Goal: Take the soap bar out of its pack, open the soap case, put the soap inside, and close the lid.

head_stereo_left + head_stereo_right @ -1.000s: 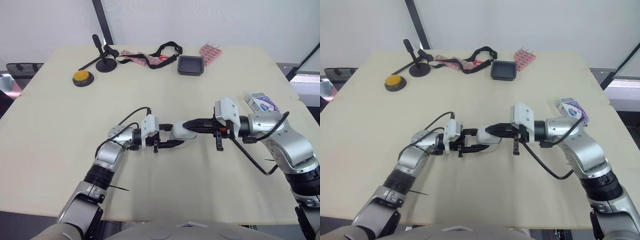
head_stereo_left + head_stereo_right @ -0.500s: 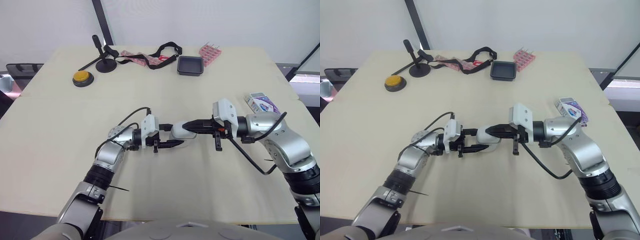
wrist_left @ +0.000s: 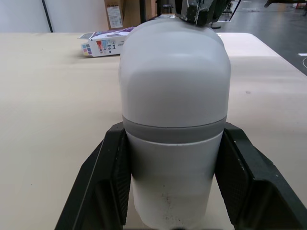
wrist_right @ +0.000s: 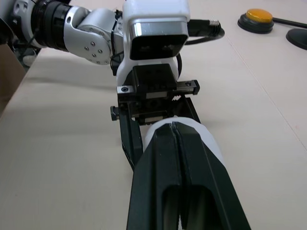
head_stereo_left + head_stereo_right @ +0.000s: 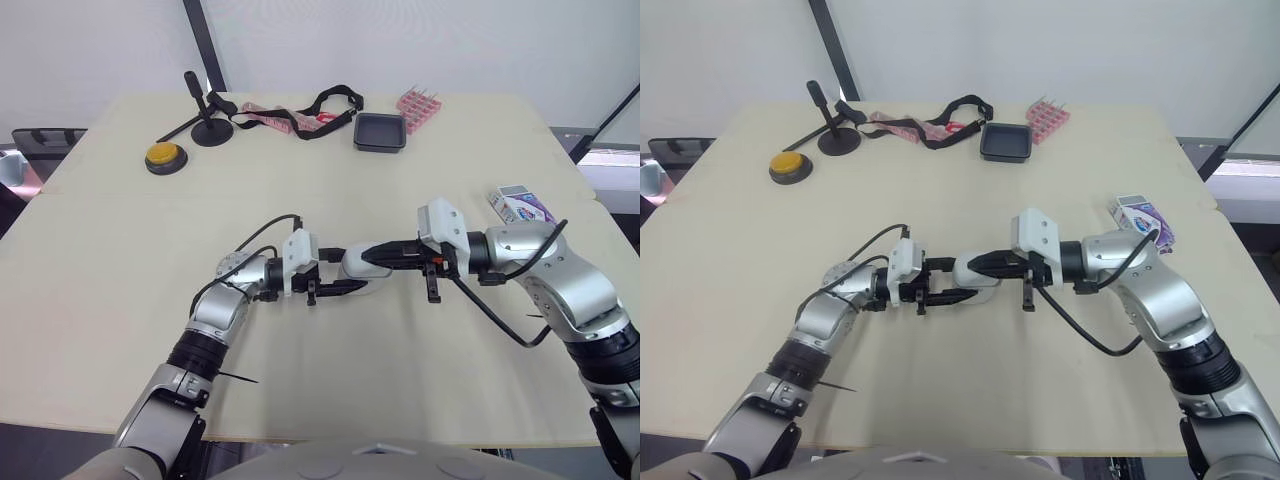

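Observation:
The white soap case [image 5: 362,268] with a grey band lies closed on the table's middle. My left gripper [image 5: 343,283] is shut on the soap case from the left, with one black finger [image 3: 103,182] on each side of its lower half. My right gripper [image 5: 368,256] reaches in from the right. Its fingers [image 4: 163,158] are pressed together, shut, with their tips lying on top of the case's lid [image 4: 211,148]. The soap pack [image 5: 522,205], a white and purple box, lies on the table near the right edge, behind my right arm.
At the far side stand a black tray [image 5: 381,131], a pink rack [image 5: 420,105], a black strap [image 5: 322,103], a small black stand [image 5: 207,120] and a yellow button [image 5: 164,156]. The near half of the table [image 5: 400,370] is bare.
My right gripper has slid a little to the left, further over the top of the soap case. The left gripper and the case have stayed where they were.

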Controlling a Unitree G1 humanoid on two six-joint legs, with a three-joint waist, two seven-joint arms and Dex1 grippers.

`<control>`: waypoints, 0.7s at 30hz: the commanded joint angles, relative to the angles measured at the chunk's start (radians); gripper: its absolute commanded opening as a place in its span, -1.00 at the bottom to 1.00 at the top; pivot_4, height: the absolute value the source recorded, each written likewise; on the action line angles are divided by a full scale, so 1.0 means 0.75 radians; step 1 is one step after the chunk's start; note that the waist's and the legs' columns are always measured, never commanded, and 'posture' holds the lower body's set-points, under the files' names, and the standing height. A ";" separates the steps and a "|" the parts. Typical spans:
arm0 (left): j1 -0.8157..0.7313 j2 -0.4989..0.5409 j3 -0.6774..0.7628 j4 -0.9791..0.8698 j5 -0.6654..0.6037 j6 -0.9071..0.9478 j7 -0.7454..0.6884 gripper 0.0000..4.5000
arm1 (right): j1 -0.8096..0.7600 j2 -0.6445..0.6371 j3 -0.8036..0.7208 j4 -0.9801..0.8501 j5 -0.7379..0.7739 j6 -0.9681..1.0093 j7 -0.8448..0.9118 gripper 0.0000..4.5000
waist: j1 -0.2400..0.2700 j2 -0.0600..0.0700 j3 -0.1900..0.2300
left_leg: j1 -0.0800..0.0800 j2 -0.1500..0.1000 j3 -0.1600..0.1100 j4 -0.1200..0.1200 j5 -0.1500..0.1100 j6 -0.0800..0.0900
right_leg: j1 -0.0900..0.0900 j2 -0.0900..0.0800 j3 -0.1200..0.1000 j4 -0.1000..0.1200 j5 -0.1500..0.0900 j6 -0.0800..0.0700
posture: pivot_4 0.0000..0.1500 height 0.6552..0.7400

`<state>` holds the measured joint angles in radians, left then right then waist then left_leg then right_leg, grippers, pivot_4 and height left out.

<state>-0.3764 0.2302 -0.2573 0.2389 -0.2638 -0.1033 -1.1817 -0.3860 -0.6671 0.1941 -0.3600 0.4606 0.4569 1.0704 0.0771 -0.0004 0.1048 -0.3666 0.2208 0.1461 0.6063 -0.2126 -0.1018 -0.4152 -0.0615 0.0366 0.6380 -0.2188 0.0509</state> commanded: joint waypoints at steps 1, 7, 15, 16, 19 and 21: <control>0.005 0.003 -0.004 -0.048 -0.010 -0.010 0.001 -0.15 | 0.023 -0.028 0.046 0.062 -0.060 0.059 -0.011 -0.98 | 0.000 0.000 0.000 | 0.000 0.000 0.000 0.000 0.000 0.000 | 0.000 0.000 0.000 0.000 0.000 0.000 | 1.00 1.00; 0.007 0.004 -0.005 -0.052 -0.009 -0.008 0.003 -0.15 | 0.019 -0.017 0.037 0.075 -0.054 0.058 -0.021 -0.98 | 0.000 0.000 0.000 | 0.001 0.000 0.000 0.000 0.000 0.000 | 0.001 0.000 0.000 0.000 0.000 0.000 | 1.00 1.00; 0.013 0.018 0.023 -0.076 -0.038 0.066 0.024 -0.15 | 0.036 0.014 -0.240 0.035 0.184 0.070 -0.042 -0.88 | 0.002 0.000 0.000 | -0.001 0.000 0.000 -0.001 0.000 0.000 | 0.000 0.000 0.000 -0.003 0.000 -0.001 | 1.00 1.00; 0.011 0.021 0.031 -0.084 -0.049 0.093 0.030 -0.15 | 0.056 -0.001 -0.276 0.029 0.193 0.054 -0.029 -0.75 | 0.002 0.000 0.000 | -0.002 0.000 0.000 -0.001 0.000 0.000 | -0.001 0.000 0.000 -0.003 0.000 -0.001 | 1.00 1.00; 0.009 0.033 0.044 -0.108 -0.079 0.161 0.040 -0.15 | 0.131 -0.030 -0.344 0.016 0.185 -0.020 0.008 -0.31 | 0.002 0.000 0.001 | -0.005 0.000 0.000 -0.002 0.000 0.000 | -0.003 0.000 -0.001 -0.005 0.000 0.000 | 1.00 1.00; 0.008 0.044 0.049 -0.136 -0.104 0.230 0.045 -0.15 | 0.196 -0.039 -0.379 0.011 0.165 -0.092 0.035 -0.01 | 0.002 0.000 0.001 | -0.006 0.000 0.000 -0.003 0.000 0.000 | -0.004 0.000 -0.002 -0.006 0.000 0.001 | 1.00 1.00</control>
<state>-0.3668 0.2508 -0.2463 0.1769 -0.3156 0.0350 -1.1552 -0.2574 -0.6815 -0.0522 -0.3238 0.5755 0.4376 1.0761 0.0786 -0.0006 0.1053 -0.3712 0.2209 0.1459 0.6033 -0.2128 -0.1020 -0.4181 -0.0612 0.0348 0.6334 -0.2185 0.0513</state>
